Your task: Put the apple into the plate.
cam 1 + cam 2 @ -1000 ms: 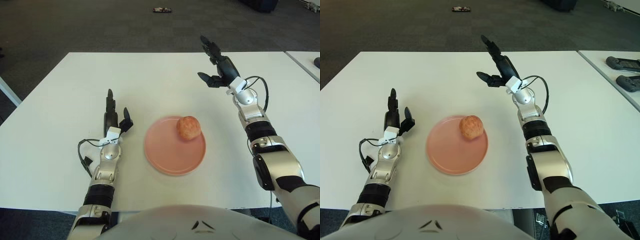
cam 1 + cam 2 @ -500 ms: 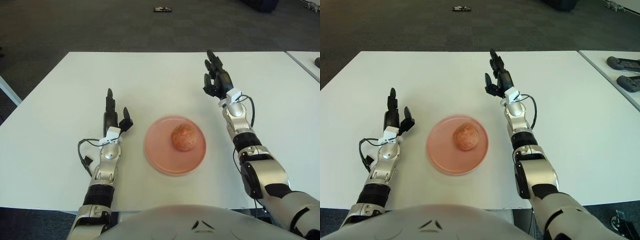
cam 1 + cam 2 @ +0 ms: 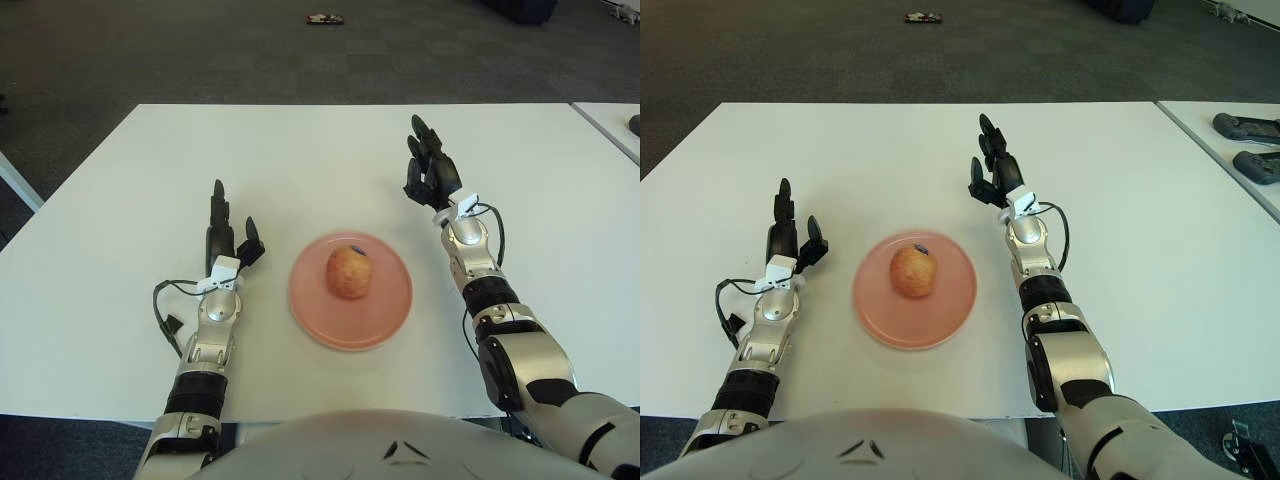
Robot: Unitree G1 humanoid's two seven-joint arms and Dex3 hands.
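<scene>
A reddish-yellow apple (image 3: 348, 272) lies on the pink plate (image 3: 385, 315) in the middle of the white table, near the plate's centre. My right hand (image 3: 430, 173) is held above the table to the right of and beyond the plate, fingers spread and empty. My left hand (image 3: 226, 232) is held above the table to the left of the plate, fingers stretched out and empty. Neither hand touches the apple or the plate.
The white table (image 3: 140, 180) spans the view. A second table's edge (image 3: 1230, 130) at the far right carries dark devices (image 3: 1245, 127). A small dark object (image 3: 324, 19) lies on the floor beyond the table.
The apple rolled from the plate's upper right rim towards its centre. My right hand drew back and down from a raised spot to beside the plate. The left hand stayed still.
</scene>
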